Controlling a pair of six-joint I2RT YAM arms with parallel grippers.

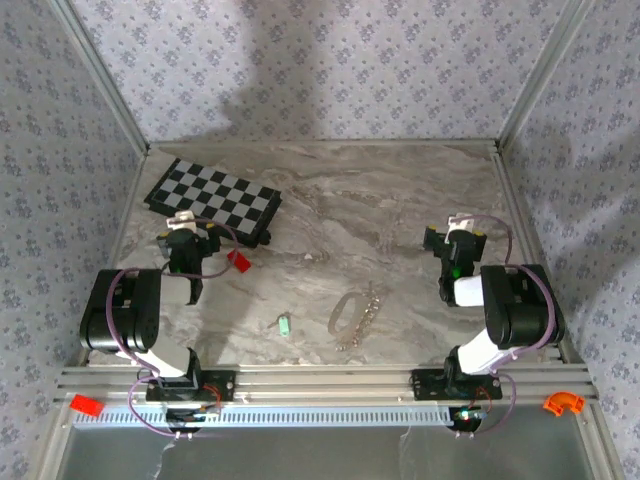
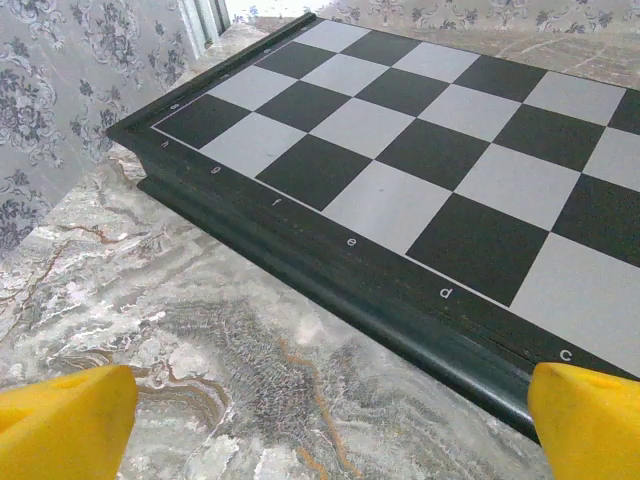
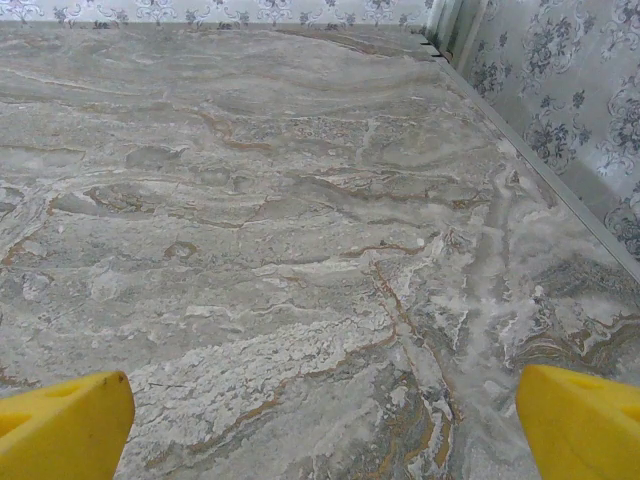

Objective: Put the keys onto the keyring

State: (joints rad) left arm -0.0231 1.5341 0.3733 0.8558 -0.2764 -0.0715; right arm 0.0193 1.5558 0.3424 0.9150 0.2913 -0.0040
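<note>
Even, soft, fairly bright light. Broad grey shadow on back wallpaper (image 1: pixel 250 80) at 11 o'clock, overhead view. Wrist views sharp; yellow fingertips (image 2: pixel 60 420) at 5 and 7 o'clock blurred.

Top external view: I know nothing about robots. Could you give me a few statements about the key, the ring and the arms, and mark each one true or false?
1. The key lies on the table, apart from the keyring. True.
2. The left end effector is gripping the key. False: it is open and holds nothing, and it sits by the near edge of the chessboard.
3. The chessboard lies at the far left of the table. True.
4. The keyring rests on the chessboard. False: it lies on the marble near the front edge, to the right of the key.
5. The right end effector is open, with nothing in it. True.
</note>
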